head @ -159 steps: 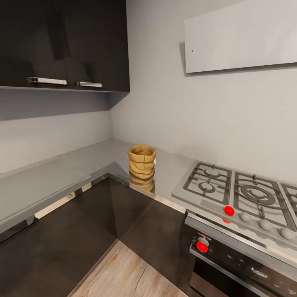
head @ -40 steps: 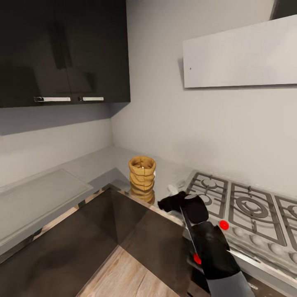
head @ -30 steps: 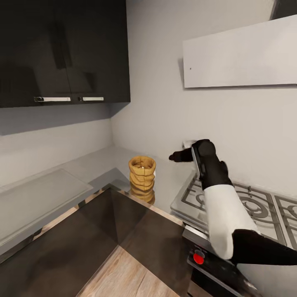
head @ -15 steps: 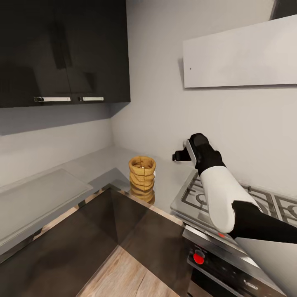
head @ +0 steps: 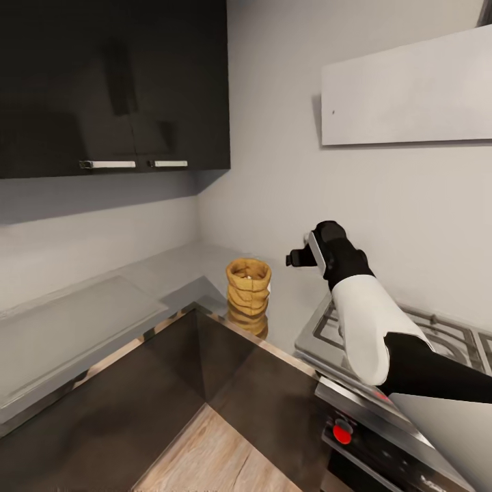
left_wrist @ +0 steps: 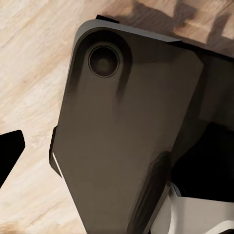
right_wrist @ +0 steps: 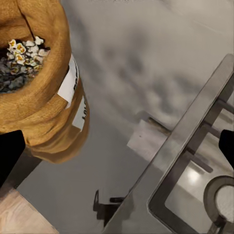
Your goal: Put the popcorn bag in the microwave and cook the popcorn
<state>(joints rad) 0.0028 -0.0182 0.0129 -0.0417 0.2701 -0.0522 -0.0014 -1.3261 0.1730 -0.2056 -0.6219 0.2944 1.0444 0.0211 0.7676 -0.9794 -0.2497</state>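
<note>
While the head camera has swung slightly, the tan-yellow folded paper popcorn bag (head: 248, 288) stands upright on the grey surface (head: 171, 270), holding dark kernels and a few whitish bits (right_wrist: 22, 48); to its right the right gripper (head: 295, 258) hovers, fingers apart, approach still pending.

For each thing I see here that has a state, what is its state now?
popcorn bag: upright on the countertop, mouth open, not held.
popcorn: inside the bag, pale bits mixed with darker ones.
right end effector: raised above the countertop, right of the bag, apart from it; open or shut unclear.
upper cabinet: doors closed.
hob: no flame visible.
</note>
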